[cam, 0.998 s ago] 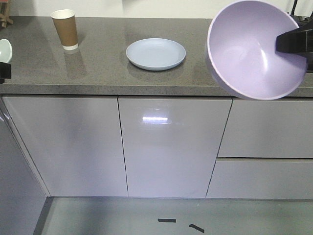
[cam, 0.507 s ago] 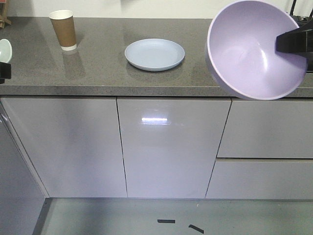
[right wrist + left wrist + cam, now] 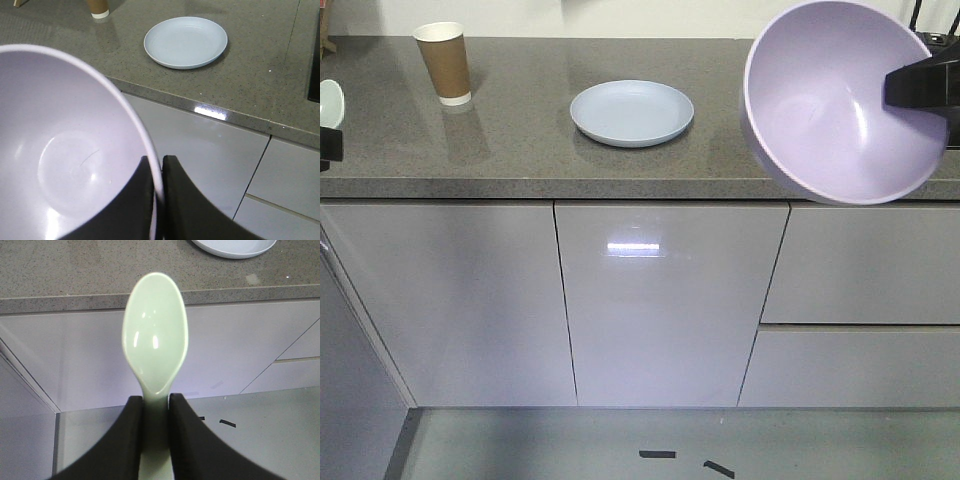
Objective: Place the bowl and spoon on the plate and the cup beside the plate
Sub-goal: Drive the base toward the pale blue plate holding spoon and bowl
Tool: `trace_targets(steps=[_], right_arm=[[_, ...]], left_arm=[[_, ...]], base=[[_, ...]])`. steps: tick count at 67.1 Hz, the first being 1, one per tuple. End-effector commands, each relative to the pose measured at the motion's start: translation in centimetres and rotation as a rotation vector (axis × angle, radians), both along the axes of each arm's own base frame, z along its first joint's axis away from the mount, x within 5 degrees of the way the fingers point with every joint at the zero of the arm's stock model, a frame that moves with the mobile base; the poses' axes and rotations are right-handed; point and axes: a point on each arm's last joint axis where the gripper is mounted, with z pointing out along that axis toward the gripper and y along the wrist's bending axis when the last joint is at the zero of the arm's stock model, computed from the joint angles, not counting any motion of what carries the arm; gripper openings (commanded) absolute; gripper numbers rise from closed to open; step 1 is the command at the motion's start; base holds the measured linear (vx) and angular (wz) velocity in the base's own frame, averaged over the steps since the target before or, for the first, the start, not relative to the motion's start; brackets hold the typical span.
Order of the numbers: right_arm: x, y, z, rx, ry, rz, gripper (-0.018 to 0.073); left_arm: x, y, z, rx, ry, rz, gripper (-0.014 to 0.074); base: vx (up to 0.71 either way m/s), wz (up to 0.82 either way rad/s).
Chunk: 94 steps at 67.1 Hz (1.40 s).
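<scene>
Right end effector (image 3: pixel 157 166) pinches rim of round pale purple plastic bowl (image 3: pixel 820 110): looks light, stiff, slippery. Left end effector (image 3: pixel 155 400) squeezes small mint-green plastic spoon (image 3: pixel 155 335) by handle.

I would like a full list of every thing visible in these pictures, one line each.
pale lavender round plastic bowl: 1, lavender, held up at the right
pale mint-green plastic spoon: 1, green, held up at the left
light blue round shallow plate: 1, blue, mid-countertop, nothing on it
tall brown paper cup: 1, brown, upright, back left of countertop
speckled dark grey countertop: 1
glossy pale grey cabinet fronts: several, below countertop
short black marks: 2, on floor
left pincer: black, clamps spoon handle
right pincer: black, pinches bowl rim
</scene>
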Motion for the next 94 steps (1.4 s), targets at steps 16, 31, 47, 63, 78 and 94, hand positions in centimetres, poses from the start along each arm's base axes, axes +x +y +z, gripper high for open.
trace_targets(steps=[16,31,47,63,78,94], right_arm=[[-0.55,-0.16,1.9,0.033,-0.105,-0.023,-0.0004],[-0.55,-0.16,1.9,0.033,-0.105,-0.023,-0.0004],[-0.55,-0.16,1.9,0.033,-0.105,-0.023,-0.0004],[-0.55,-0.16,1.9,0.033,-0.105,-0.023,-0.0004],[-0.55,-0.16,1.9,0.033,-0.105,-0.023,-0.0004],[-0.55,-0.16,1.9,0.033,-0.105,-0.023,-0.0004]], left_arm=[[-0.23,-0.11,1.57,-0.033,-0.094,0.007,-0.0006],[-0.23,-0.11,1.57,-0.033,-0.094,0.007,-0.0006],[-0.23,-0.11,1.57,-0.033,-0.094,0.007,-0.0006],[-0.23,-0.11,1.57,-0.033,-0.094,0.007,-0.0006],[-0.23,-0.11,1.57,-0.033,-0.094,0.007,-0.0006],[-0.23,-0.11,1.57,-0.033,-0.094,0.007,-0.0006]], base=[[0.02,0.0],[0.02,-0.01],[0.03,-0.02],[0.04,0.01],[0.05,-0.01],[0.06,0.02]])
